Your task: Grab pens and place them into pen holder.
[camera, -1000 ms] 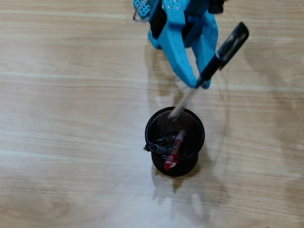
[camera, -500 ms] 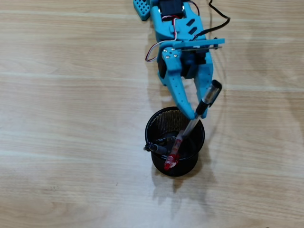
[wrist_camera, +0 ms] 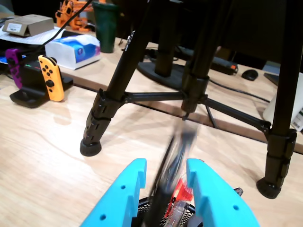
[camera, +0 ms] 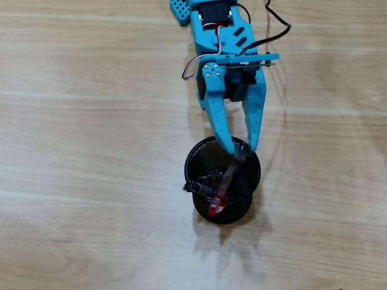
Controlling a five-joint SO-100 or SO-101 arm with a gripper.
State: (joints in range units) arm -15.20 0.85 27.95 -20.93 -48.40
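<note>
Pen [camera: 237, 163] now down in holder [camera: 199, 154].

Even, bright light is falling on the wooden table [camera: 91, 151] in the overhead view, with a pale sheen streaking the grain. Soft doubled shadows are spreading from the mesh cup [camera: 222, 181] toward 6 o'clock. In the wrist view a dark pen [wrist_camera: 173, 163] is smearing with motion blur — the background is staying fairly sharp.

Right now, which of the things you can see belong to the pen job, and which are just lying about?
Part of the job:
- pen holder
- red-and-clear pen in the holder
- dark pens in the holder
- blurred pen between the claw fingers

Just lying about (wrist view):
- tripod
- tissue box
- game controllers
- cardboard box
- computer mouse
</note>
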